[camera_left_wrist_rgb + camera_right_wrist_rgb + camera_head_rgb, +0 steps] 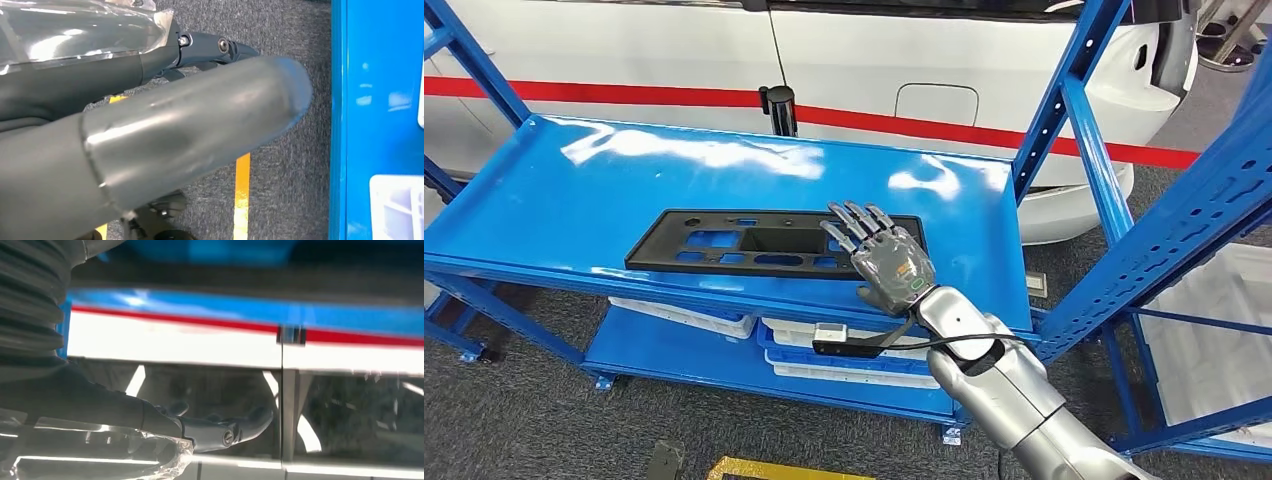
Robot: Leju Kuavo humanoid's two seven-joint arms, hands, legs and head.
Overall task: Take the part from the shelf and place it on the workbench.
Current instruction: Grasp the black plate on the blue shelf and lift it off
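a flat black plastic part [764,245] with several cutouts lay lengthwise on the blue shelf [604,190], its 3 o'clock end under the hand's fingers [856,222].

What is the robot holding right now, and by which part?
Nothing. The right hand hovers with fingers spread over the black part's right end; the left hand holds nothing.

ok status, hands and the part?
Right hand open, fingers spread over the right end of the black part. Part lies flat on the blue shelf, not gripped. Left hand low beside the shelf, state unclear. Nothing in the way.
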